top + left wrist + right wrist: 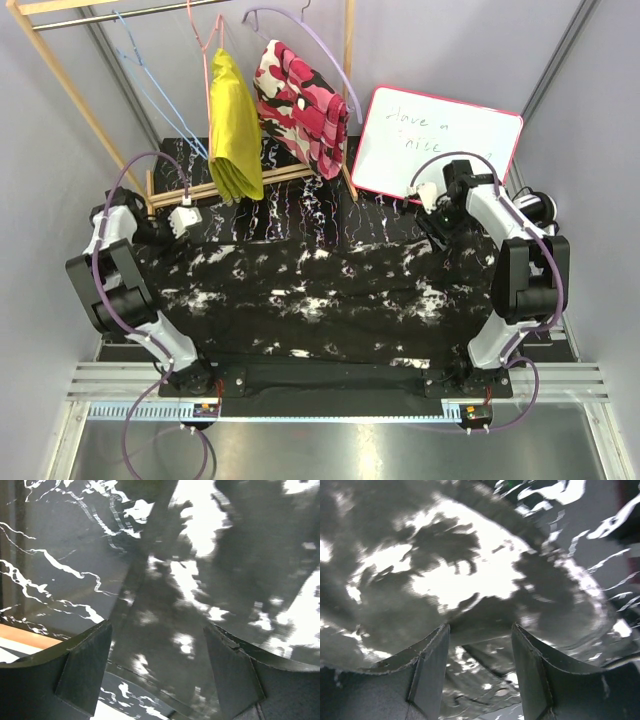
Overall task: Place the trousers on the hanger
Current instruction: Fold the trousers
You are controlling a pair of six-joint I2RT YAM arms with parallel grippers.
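Lying flat across the table (290,212), the trousers (320,290) sit between two slack pincers; the hanger (150,95) is well apart from them.

Top external: trousers spread widthwise on the black veined tabletop, the left gripper (178,228) at their left end and the right gripper (436,222) at their right end. The light-blue hanger hangs bare on the wooden rack (70,72) at the rear left.
Left wrist: the left gripper (159,667) has its jaws wide apart and grasps nothing. Blotched trouser fabric (240,555) lies beneath, with bare tabletop (50,555) to the left.
Right wrist: the right gripper (480,672) has its jaws apart and pinches nothing. Trouser fabric (460,575) fills the view below the fingertips.
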